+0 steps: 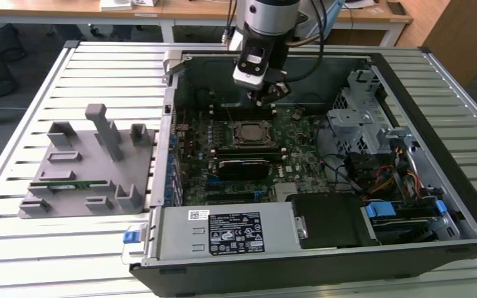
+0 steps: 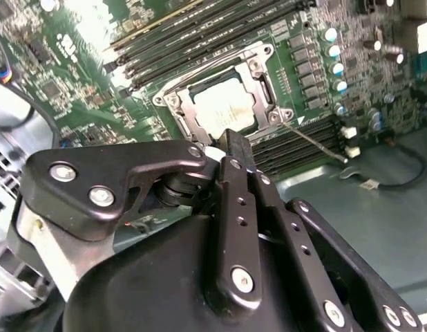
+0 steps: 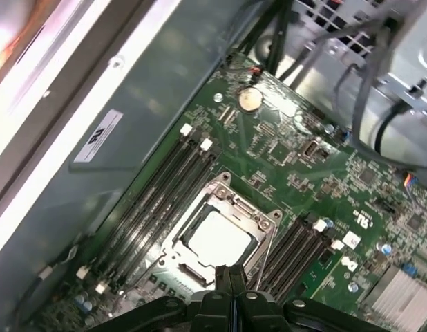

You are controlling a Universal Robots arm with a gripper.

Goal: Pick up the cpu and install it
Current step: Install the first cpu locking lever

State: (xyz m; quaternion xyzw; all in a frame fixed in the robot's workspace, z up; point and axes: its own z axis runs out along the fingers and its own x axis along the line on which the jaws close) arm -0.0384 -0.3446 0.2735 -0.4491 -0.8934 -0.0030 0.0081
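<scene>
cpu (image 3: 219, 238) seated in socket (image 3: 267, 223), closed claw (image 3: 229, 272) nearby

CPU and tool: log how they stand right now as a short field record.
cpu: small flat square silvery-white chip, lying in the metal-framed motherboard socket
tool: black two-finger tool, shut, empty, hovering over the green motherboard, apart from the chip
case: open black computer case
side: grey plastic fixture at the exterior view's left, long green memory stick on it
</scene>
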